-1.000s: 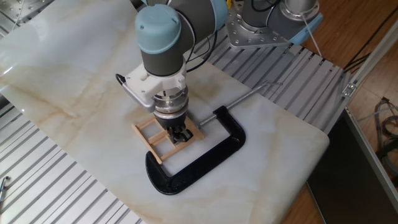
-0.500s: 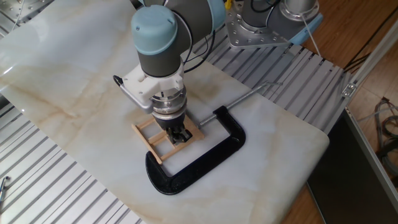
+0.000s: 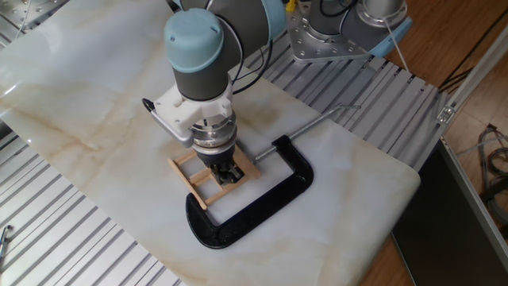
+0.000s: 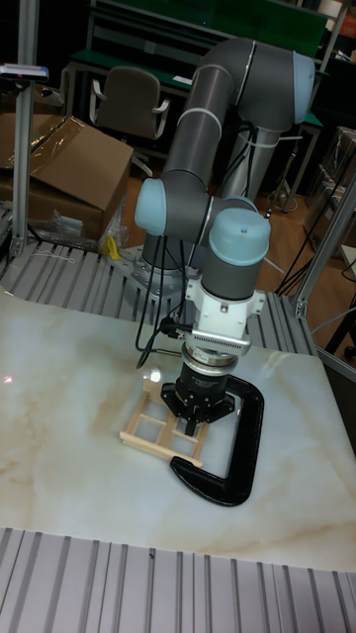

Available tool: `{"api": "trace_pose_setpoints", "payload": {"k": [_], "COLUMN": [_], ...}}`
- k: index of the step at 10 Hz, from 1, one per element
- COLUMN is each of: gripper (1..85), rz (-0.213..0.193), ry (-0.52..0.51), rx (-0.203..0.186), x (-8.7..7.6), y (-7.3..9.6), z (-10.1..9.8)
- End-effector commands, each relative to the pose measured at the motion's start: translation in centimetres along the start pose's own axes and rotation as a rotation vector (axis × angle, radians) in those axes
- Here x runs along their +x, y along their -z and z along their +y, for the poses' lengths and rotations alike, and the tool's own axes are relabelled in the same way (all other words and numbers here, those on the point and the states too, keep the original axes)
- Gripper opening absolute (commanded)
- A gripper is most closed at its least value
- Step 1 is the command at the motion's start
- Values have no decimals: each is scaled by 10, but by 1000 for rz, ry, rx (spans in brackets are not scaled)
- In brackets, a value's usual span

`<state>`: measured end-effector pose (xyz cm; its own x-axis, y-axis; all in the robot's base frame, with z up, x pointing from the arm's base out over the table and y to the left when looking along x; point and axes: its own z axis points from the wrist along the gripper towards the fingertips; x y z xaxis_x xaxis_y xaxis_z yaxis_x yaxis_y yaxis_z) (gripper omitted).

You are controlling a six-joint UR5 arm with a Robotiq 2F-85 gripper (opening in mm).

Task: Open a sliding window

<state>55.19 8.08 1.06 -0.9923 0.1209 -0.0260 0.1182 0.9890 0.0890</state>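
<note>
Arm: wrist has drifted slightly left | gripper down in small pale-wood four-pane sliding window, jaw state unclear | black metal C-clamp pins frame | slide likely underway

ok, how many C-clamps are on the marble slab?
1. The black C-clamp lies flat on the slab, its screw rod pointing toward the far metal rails, wrapped around one end of the sliding window under the gripper. No others visible; the arm could hide something small.

Arm: grey tubular links, pale blue joint caps. White wrist bracket, ribbed silver flange below. Black gripper. Black cables run along the wrist.
</note>
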Motion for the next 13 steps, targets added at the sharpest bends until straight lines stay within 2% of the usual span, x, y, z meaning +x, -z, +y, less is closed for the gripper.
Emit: {"api": "trace_pose_setpoints", "payload": {"k": [1, 4, 8, 13], "gripper": [7, 7, 7, 7], "rz": [0, 2, -2, 4], "ry": [-2, 7, 2, 16], "rx": [-11, -14, -17, -26], "x": [-2, -6, -12, -14], "y": [1, 3, 1, 4], "z": [2, -1, 9, 6]}}
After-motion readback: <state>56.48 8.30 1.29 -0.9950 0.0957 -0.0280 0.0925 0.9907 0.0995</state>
